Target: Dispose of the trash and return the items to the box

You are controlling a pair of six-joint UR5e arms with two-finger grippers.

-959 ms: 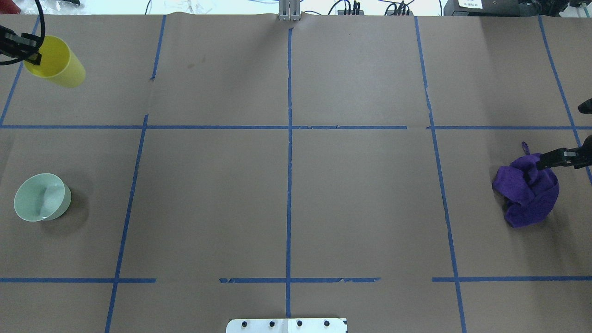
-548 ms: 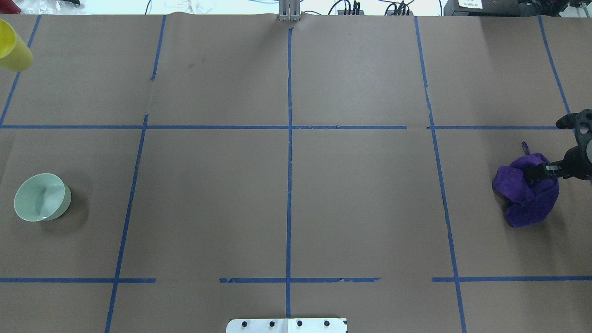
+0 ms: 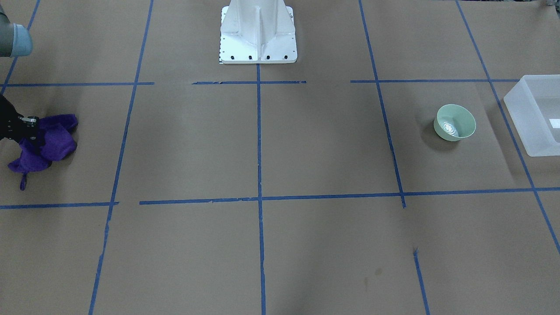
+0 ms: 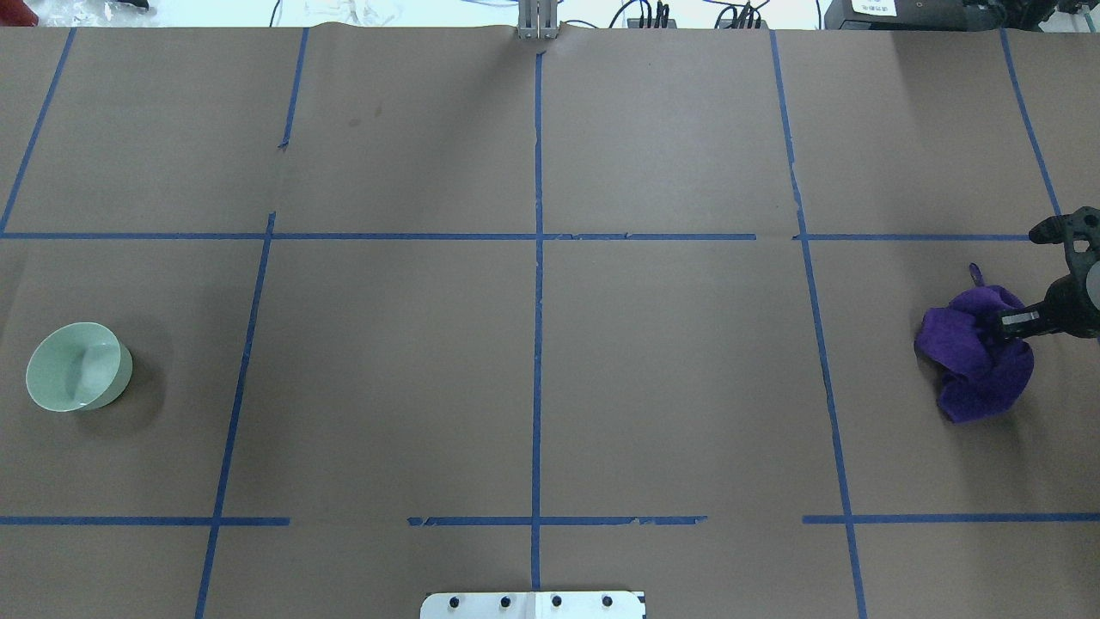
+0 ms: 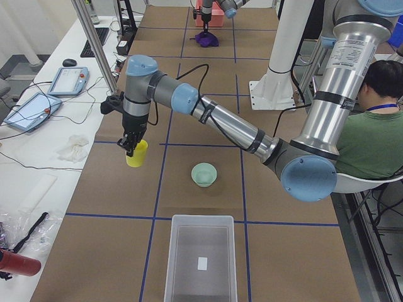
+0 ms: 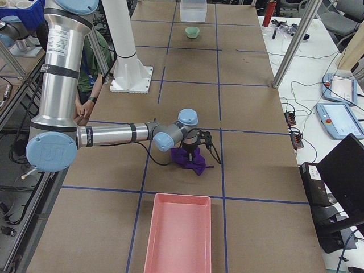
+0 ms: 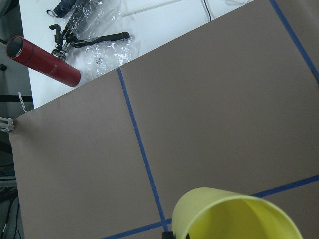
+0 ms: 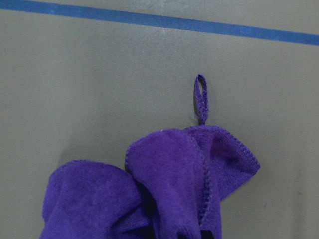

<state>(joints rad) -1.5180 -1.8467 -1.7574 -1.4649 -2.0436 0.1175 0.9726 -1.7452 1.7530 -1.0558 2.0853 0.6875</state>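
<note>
Yellow plastic fills the lower edge of the left wrist view. It is the yellow cup [image 7: 234,219], its rim close under the camera, with the brown counter [image 4: 387,344] and a crossing of blue tape [image 7: 144,159] below it. From the counter's left end we see the left gripper [image 5: 131,150] closed on the cup's rim, well apart from the box [image 5: 200,258], which stands open-topped at that end. The pale green bowl [image 4: 77,367] sits upright near the box, touching neither it nor the cup. At the other end the right gripper [image 4: 1005,322] is pressed into a crumpled purple cloth [image 4: 980,370] lying on the counter — we cannot tell whether its fingers have clamped. A pink tray [image 6: 176,236] lies just beyond.
</note>
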